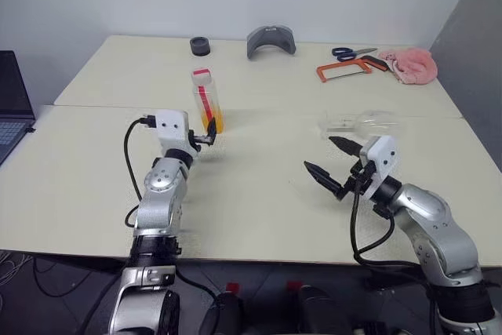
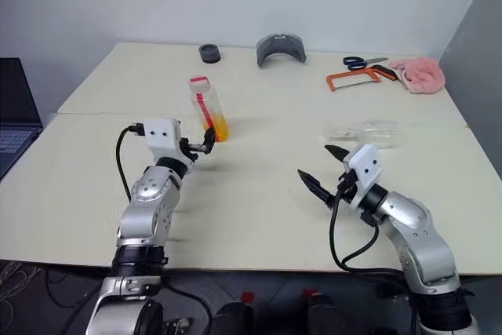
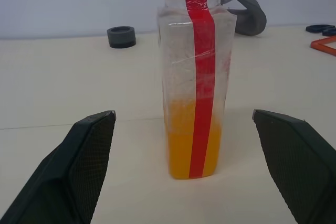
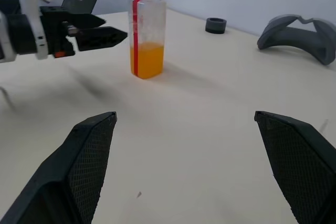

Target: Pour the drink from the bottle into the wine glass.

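Scissors point(image 1: 353, 53), hacksaw point(image 1: 343, 71), pink cloth point(image 1: 411, 63) beyond glass point(image 1: 367, 122)

Left wrist view: the bottle point(image 3: 195, 77) is cut at the cap by the picture's edge, and both fingers point(image 3: 73, 174) of the left claw run out of frame. Head views: the wine glass point(image 1: 367, 122) lies as a faint clear shape on the surface point(image 1: 259, 217), its stem and foot too indistinct to tell; a laptop point(image 1: 12, 107) is cut off at the side edge.
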### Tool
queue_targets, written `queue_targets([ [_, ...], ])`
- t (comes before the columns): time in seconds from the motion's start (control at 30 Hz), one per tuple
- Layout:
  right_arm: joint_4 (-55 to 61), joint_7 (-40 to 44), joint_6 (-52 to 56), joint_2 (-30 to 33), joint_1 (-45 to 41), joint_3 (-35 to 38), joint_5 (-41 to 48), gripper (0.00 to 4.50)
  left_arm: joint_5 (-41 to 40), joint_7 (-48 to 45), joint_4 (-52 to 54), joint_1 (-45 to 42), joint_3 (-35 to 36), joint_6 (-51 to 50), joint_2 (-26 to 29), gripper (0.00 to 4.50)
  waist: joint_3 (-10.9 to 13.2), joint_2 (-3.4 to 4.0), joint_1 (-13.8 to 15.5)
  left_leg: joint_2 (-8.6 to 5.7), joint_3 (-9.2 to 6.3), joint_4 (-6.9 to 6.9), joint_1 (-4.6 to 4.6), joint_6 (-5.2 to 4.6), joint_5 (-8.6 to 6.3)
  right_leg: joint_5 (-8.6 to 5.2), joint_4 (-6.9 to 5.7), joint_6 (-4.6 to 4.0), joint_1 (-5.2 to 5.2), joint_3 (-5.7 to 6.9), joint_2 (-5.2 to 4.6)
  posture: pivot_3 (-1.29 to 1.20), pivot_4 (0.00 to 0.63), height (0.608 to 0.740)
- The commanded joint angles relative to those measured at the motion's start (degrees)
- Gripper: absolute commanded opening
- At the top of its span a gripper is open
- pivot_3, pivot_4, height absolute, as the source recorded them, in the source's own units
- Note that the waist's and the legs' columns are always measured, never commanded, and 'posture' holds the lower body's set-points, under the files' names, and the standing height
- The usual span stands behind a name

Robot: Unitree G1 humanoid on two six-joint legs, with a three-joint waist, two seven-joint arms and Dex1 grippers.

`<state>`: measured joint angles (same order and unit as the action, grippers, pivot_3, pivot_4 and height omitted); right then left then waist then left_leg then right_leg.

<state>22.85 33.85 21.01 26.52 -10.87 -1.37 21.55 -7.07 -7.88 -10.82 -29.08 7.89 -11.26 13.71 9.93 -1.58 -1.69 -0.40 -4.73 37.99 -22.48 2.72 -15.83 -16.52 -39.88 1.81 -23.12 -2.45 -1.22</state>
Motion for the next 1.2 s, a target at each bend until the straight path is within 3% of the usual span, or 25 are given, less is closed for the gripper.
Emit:
queue_targets([
  [0.03,2.56,0.49,0.37,0.20,-1.73,0.16,0.65,4.50,0.92,0.72,-2.01,-3.19,-0.16,1.34,-0.02,4.48,0.00,0.00,-0.01,0.00,0.00,0.00,0.00,0.00,0.00,0.00,0.00,0.00,0.00,0.00,0.00,0.00,0.150,0.740],
  [0.8,6.52,5.47,4.13,1.91,-6.41,-3.46,1.35,4.50,3.99,2.48,-27.95,-21.93,-0.82,8.78,0.22,4.48,0.01,-0.02,-0.05,-0.03,-0.03,0.03,-0.11,0.03,0.01,0.00,0.05,0.00,-0.07,0.08,-0.02,0.00,0.150,0.740],
  [1.2,7.05,5.24,5.01,1.75,-6.80,-3.62,1.73,4.50,4.94,3.95,-35.29,-27.22,-0.91,11.33,0.74,4.48,0.02,-0.04,-0.04,-0.04,-0.02,0.04,-0.16,0.03,0.02,0.00,0.04,0.00,-0.09,0.09,-0.03,0.00,0.150,0.740],
])
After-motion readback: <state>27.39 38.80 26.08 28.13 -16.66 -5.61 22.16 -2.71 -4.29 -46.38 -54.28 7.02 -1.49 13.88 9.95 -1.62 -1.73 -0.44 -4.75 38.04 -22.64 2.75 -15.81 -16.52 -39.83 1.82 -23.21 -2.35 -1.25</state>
